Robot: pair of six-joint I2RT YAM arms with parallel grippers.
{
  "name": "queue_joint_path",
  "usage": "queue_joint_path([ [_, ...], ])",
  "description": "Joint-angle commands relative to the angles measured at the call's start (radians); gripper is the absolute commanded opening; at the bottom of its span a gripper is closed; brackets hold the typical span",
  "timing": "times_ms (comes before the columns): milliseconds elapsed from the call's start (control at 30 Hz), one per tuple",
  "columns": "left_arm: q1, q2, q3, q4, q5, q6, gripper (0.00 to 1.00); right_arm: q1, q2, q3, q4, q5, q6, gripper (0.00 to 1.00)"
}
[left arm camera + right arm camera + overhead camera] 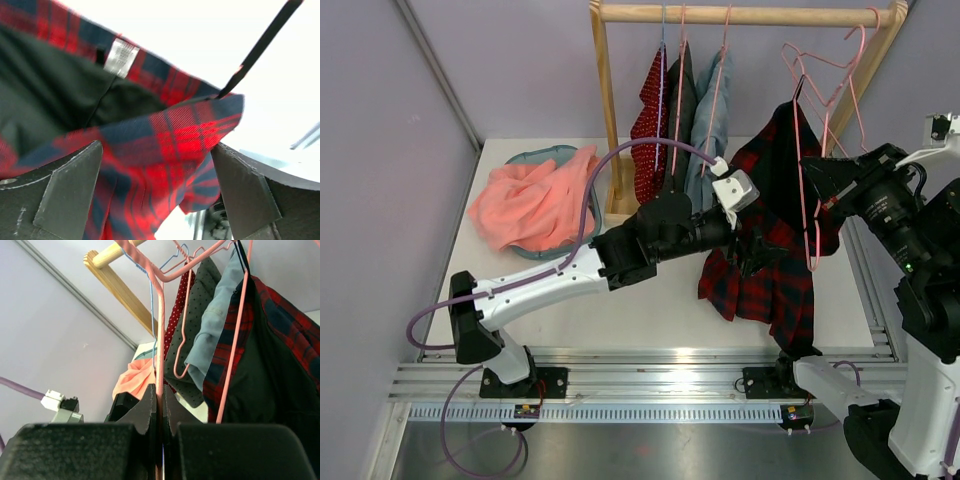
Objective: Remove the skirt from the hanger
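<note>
Left wrist view: left claw (157,165) gaping wide, loose folds of the red plaid skirt (170,135) between its fingers, above the tabletop (650,310). Right wrist view: right claw (160,400) pinched tight on the pink hanger (160,330) wire, skirt hanging from it. Behind, wooden rack (750,14) with other garments (680,110).

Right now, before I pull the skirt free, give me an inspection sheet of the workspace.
Surface: white table, metal rail along its near edge.
Job's things: plaid skirt hangs from a pink hanger.
Clutter: teal basket holding a pink cloth, back left; hung garments on the wooden rack.
Grippers: right gripper shut on the hanger's wire; left gripper open, skirt fabric between its fingers.
Cables: purple cable loops along the left arm, crossing the pink cloth.
Surroundings: grey walls; nothing else seen.
</note>
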Motion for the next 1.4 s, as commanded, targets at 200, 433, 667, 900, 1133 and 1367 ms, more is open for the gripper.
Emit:
queue_joint_path([
  [200, -0.003, 0.054, 0.062, 0.116, 0.212, -0.066, 0.67, 0.006, -0.039, -0.046, 0.186, -0.124, 0.096, 0.0],
  [433, -0.003, 0.06, 0.069, 0.119, 0.265, -0.078, 0.28, 0.006, -0.034, -0.06, 0.268, -0.192, 0.179, 0.0],
  [667, -0.01, 0.028, 0.133, -0.012, 0.144, -0.042, 0.0, 0.006, -0.079, -0.15, 0.287, -0.148, 0.116, 0.0],
  [900, -0.094, -0.001, 0.275, -0.213, 0.102, 0.067, 0.0, 0.006, -0.12, -0.274, 0.331, 0.001, 0.065, 0.0],
  [1133, -0.251, 0.056, 0.436, -0.362, 0.156, 0.133, 0.0, 0.006, -0.126, -0.348, 0.419, 0.102, 0.032, 0.0],
  [1367, -0.403, 0.068, 0.434, -0.497, 0.064, 0.224, 0.0, 0.006, -0.096, -0.343, 0.457, 0.127, 0.021, 0.0],
])
